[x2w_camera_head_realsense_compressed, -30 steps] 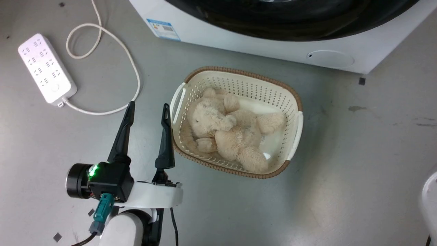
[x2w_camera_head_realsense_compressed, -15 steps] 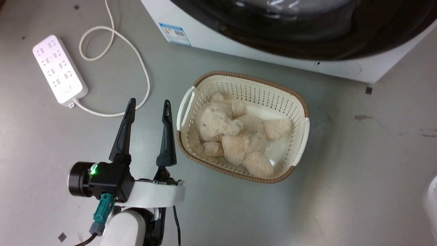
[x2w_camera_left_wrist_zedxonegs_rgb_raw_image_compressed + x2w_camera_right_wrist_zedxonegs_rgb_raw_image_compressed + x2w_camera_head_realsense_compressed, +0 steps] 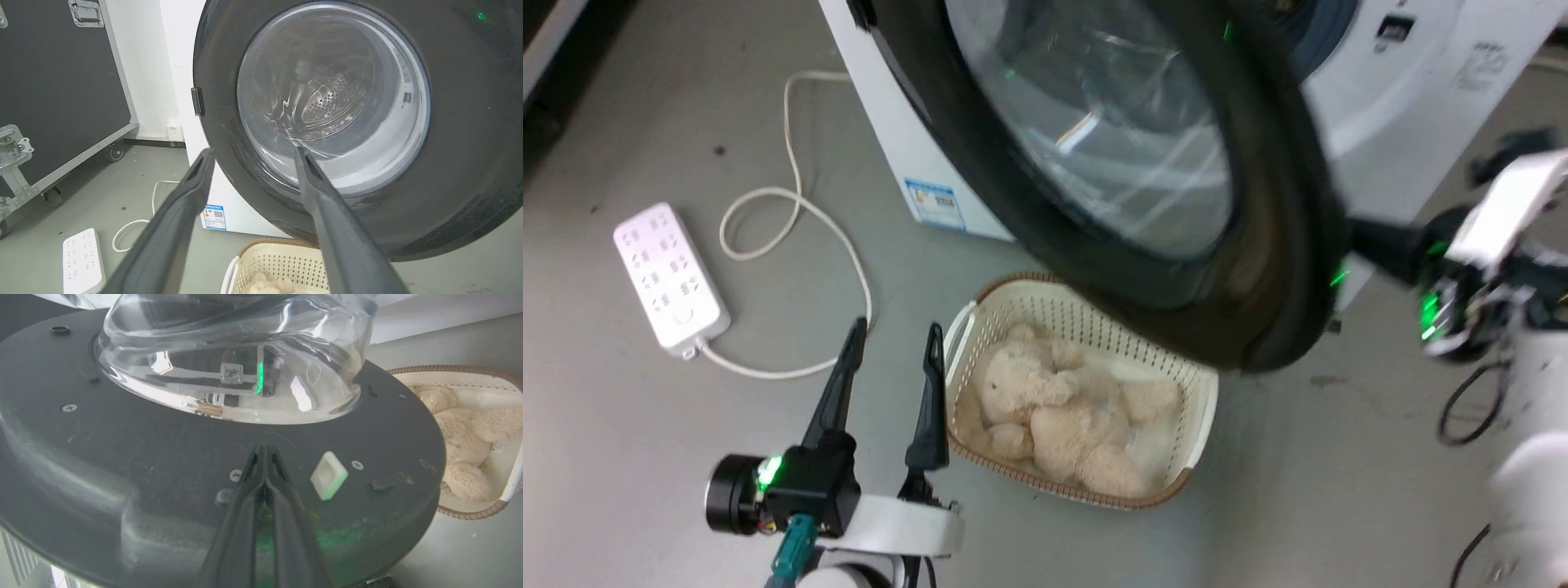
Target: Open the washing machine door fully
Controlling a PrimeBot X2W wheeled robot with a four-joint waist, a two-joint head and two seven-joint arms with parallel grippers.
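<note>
1. Left end effector (image 3: 896, 327), fingers spread, empty, just beside a basket (image 3: 1094, 327) holding a plush bear (image 3: 1054, 408).
2. The washing machine door (image 3: 1290, 204) stands swung out above the basket.
3. Right end effector (image 3: 263, 451), fingers pressed together, tips against the door's inner face.

We can read no word or number. A blue-and-white sticker (image 3: 935, 204) bearing a square code sits low on the white machine (image 3: 1396, 122), left of the washing machine door (image 3: 1282, 245); the grey print (image 3: 1490, 65) at far right is blurred.
</note>
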